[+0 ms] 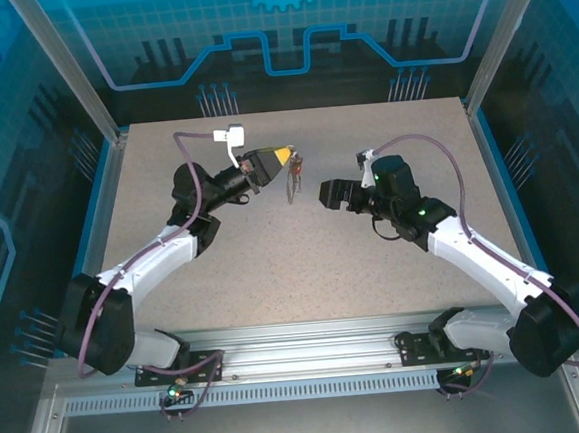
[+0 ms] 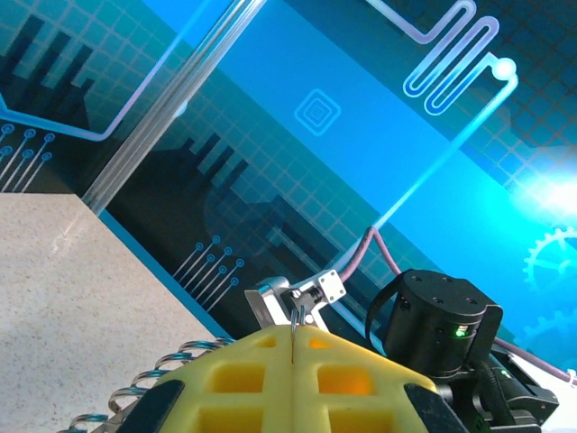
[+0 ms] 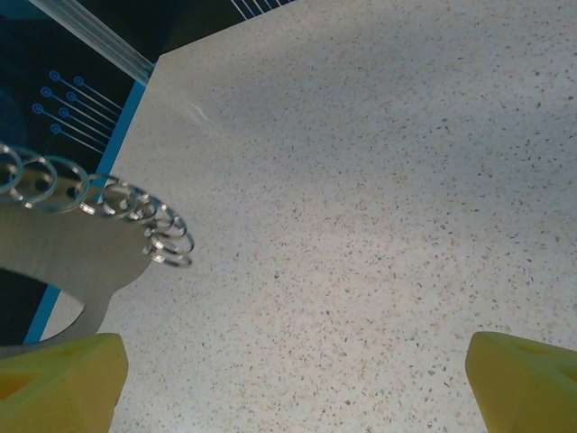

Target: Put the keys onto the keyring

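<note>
Left gripper (image 1: 282, 156): clenched on keyring (image 1: 292, 182), loop hanging just below the grip.
Right gripper (image 1: 325, 196): released, jaws wide, near keyring, apart from it.
Table (image 1: 374, 270): speckled beige.

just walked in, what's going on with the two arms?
The left pincer is shut on the keyring, holding it above the table so the loop hangs down. The right pincer is open and empty, facing it from close by. Whether a key is already on the ring is too small to tell.
</note>
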Tool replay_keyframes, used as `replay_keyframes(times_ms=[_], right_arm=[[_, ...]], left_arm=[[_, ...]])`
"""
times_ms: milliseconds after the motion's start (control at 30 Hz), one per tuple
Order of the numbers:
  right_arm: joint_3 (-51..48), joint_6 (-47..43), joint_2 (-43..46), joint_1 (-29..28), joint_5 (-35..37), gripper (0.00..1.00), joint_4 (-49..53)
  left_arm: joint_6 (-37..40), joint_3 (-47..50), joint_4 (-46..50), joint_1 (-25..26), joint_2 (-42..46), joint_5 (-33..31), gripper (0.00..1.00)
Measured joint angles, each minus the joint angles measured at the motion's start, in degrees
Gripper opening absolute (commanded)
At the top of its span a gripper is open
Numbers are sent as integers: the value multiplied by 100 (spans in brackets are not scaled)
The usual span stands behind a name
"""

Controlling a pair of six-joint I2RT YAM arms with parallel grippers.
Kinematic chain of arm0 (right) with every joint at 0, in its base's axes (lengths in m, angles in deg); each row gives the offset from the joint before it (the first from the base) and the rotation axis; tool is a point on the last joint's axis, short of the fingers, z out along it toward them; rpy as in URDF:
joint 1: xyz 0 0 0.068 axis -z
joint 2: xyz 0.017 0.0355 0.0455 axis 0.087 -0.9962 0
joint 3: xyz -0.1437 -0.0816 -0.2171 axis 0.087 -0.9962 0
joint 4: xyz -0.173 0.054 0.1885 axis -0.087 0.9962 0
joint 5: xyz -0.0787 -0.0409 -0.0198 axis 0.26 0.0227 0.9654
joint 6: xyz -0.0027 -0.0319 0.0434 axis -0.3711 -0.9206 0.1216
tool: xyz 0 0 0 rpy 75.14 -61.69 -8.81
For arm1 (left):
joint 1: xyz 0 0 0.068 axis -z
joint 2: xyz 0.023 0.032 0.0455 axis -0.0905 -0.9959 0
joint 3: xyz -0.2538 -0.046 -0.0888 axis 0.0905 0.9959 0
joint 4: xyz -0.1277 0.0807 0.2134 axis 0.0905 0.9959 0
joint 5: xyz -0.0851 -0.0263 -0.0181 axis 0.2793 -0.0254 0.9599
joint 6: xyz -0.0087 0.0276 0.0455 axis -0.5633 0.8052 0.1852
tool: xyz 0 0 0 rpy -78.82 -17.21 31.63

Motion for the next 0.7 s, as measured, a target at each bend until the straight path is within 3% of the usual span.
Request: replay_keyframes(times_ms=[333, 700], right_arm=[[107, 125, 356, 63, -553, 90, -170], [190, 302, 385, 76, -1333, 76, -1010]], left_arm=[[262, -254, 562, 0, 234, -111, 0], [369, -282, 964, 0, 551, -146, 0]])
